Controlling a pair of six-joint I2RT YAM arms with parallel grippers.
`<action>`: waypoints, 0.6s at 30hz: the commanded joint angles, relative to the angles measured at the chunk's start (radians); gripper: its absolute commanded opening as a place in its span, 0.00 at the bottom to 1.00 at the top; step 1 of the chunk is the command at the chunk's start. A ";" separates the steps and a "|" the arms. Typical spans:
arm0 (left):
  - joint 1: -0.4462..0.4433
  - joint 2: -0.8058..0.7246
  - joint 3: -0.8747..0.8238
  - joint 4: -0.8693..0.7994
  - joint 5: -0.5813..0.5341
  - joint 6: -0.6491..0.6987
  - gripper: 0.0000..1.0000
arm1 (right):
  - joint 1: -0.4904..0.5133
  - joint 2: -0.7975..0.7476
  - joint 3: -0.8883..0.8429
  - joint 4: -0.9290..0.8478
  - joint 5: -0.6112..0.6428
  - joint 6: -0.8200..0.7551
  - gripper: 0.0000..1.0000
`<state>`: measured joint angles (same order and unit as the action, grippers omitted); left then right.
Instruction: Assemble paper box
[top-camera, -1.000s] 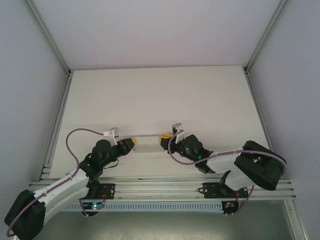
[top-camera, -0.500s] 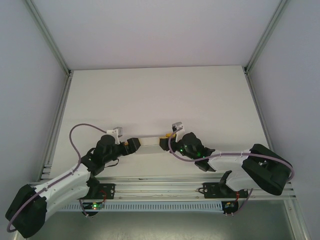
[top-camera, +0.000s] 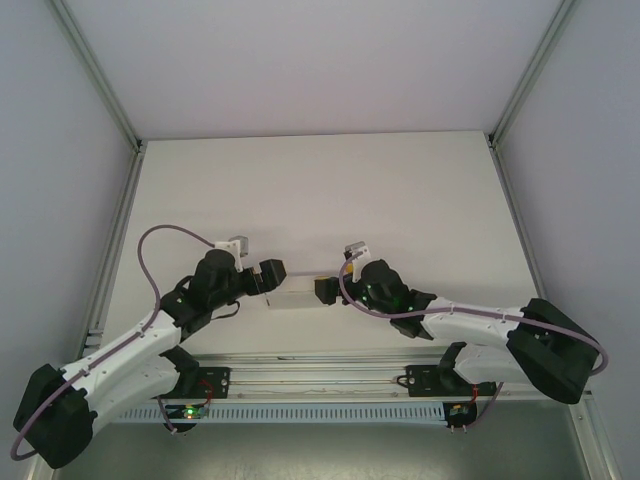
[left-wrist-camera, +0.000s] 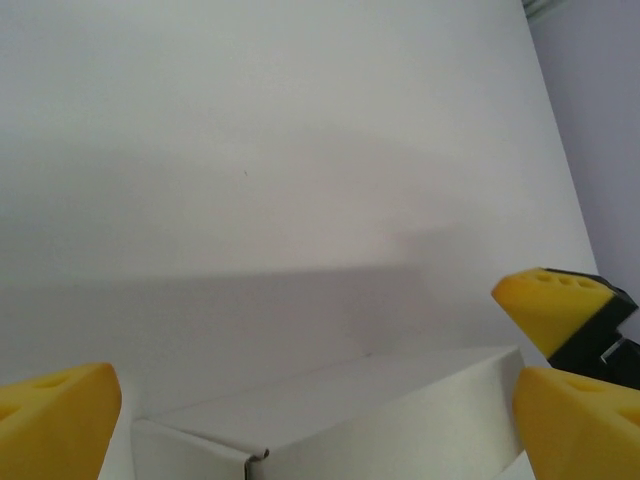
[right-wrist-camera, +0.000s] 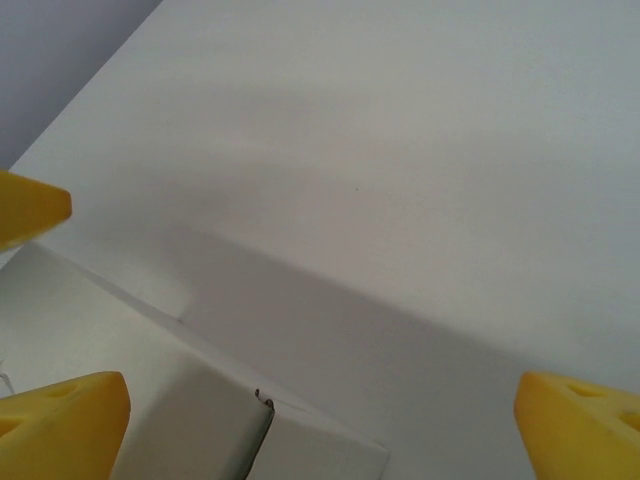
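White paper box (top-camera: 298, 295) between left hand (top-camera: 266, 277) and right hand (top-camera: 324, 290), both spread wide.

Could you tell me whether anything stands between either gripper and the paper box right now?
Nothing visible does. The paper box lies on the table, with the left gripper at one end and the right gripper at the other, both open and close beside it.
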<state>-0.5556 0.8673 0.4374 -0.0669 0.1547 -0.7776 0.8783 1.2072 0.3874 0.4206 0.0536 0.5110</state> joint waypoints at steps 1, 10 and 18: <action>0.011 0.009 0.098 -0.153 -0.104 0.064 1.00 | -0.015 -0.060 0.063 -0.074 0.029 -0.073 0.98; 0.012 0.092 0.337 -0.428 -0.365 0.103 1.00 | -0.014 -0.052 0.283 -0.441 -0.435 -0.782 0.98; 0.012 0.158 0.370 -0.429 -0.388 0.121 1.00 | -0.002 0.208 0.587 -0.825 -0.434 -1.222 0.98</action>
<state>-0.5545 1.0149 0.7910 -0.4484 -0.1841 -0.6834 0.8665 1.3552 0.9031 -0.2066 -0.3321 -0.4797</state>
